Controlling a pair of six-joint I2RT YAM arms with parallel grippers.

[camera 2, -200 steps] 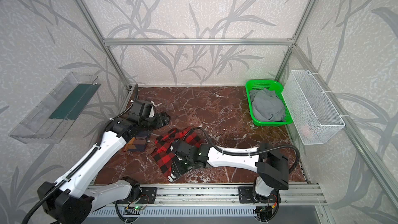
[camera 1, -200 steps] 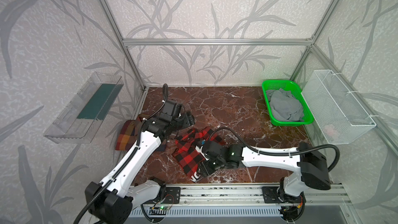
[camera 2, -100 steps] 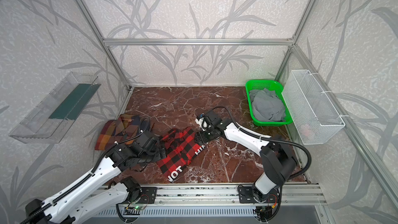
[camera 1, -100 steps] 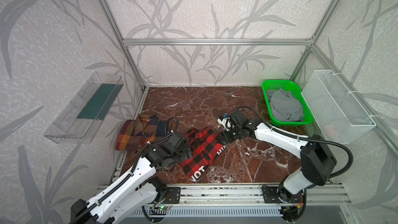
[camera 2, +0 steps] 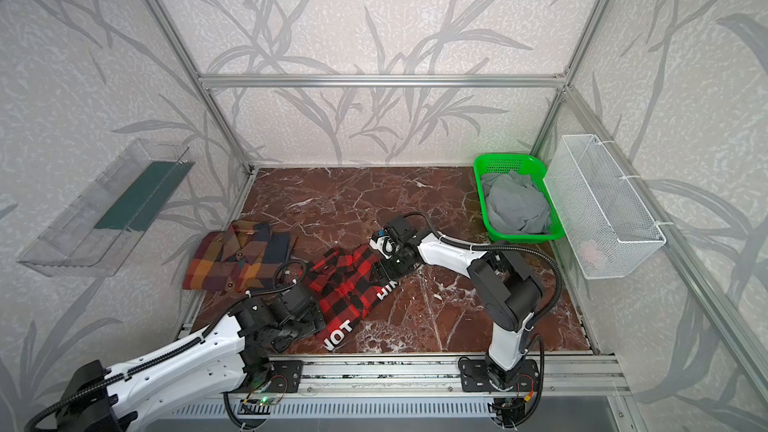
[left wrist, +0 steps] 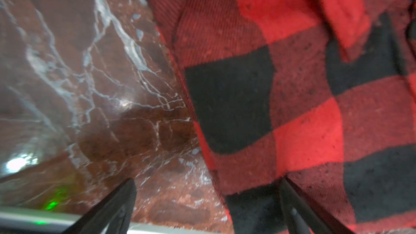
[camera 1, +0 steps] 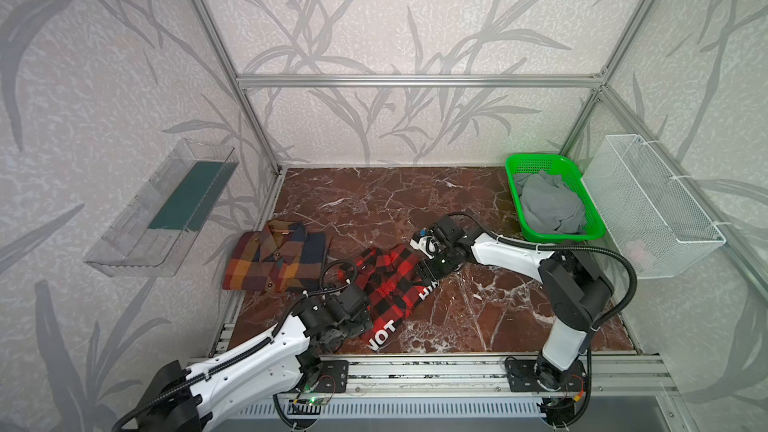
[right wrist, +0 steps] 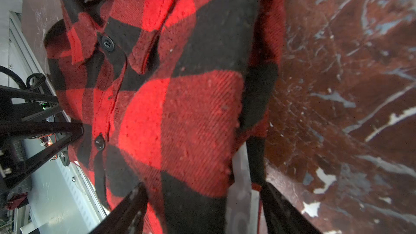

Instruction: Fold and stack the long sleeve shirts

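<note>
Left gripper (left wrist: pixel 207 181) first: its jaws are spread wide and hold nothing, with one finger (left wrist: pixel 117 201) over bare marble and the edge of the red-and-black shirt (camera 1: pixel 390 280) running between the two. Across the cloth, the right gripper (right wrist: pixel 203 185) also has its jaws apart. They sit astride the shirt's far end with flannel between them, and nothing is pinched that I can see. The shirt lies on the table (camera 1: pixel 415 201) as a narrow, slanted band. Its buttons face up in the right wrist view, and white lettering shows at the near end in both top views. Just beside it, toward the left wall, sits the brown-and-orange plaid shirt (camera 1: pixel 276 257), folded into a tidy rectangle with its collar up. At the back right, a green basket (camera 1: pixel 536 157) holds grey cloth (camera 1: pixel 548 205). My read is that the sleeves and sides are in and the last fold is pending. Next, both grippers need to close on the cloth and double the band over evenly. Then they lift it across onto the plaid shirt without letting the folds spill open.
</note>
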